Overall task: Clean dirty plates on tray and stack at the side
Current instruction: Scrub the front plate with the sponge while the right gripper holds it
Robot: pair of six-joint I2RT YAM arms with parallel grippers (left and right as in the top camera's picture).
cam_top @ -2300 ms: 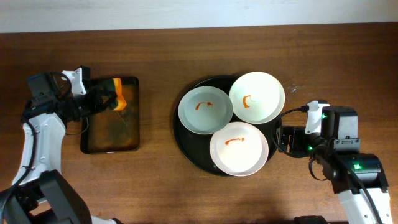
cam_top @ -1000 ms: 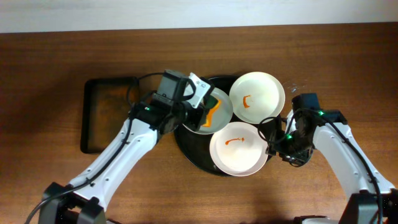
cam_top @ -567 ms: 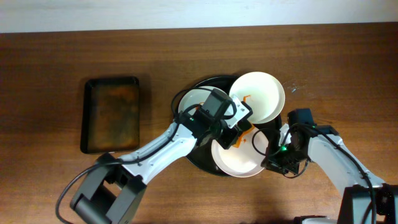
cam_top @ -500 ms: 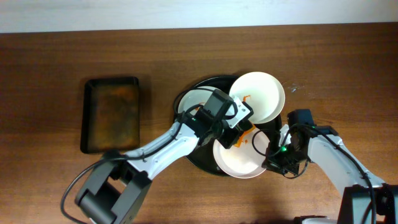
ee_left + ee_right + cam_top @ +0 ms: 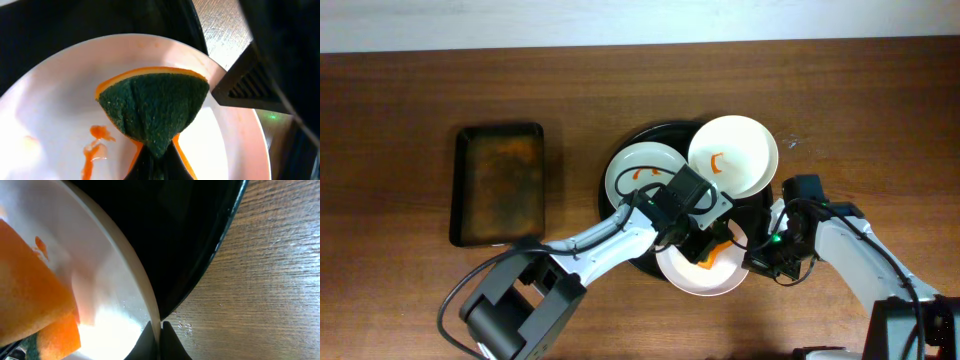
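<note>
Three white plates lie on the round black tray [image 5: 660, 128]. The left plate [image 5: 638, 172] and the far right plate [image 5: 733, 155] each carry an orange smear. My left gripper [image 5: 703, 250] hangs over the front plate [image 5: 715, 282], shut on a green and orange sponge [image 5: 155, 107]. The sponge rests in that plate beside an orange smear [image 5: 95, 147]. At the plate's right rim [image 5: 145, 295], my right gripper [image 5: 160, 330] is shut, one finger on each side of the rim.
A smaller rectangular rusty-brown tray [image 5: 498, 185] sits at the left of the wooden table [image 5: 880, 120]. My left arm reaches across the round tray's front left. The round tray's rim [image 5: 225, 230] curves just beyond my right gripper.
My left arm has carried the sponge from the rectangular tray to the front plate. My right gripper has shut on the front plate's rim.
</note>
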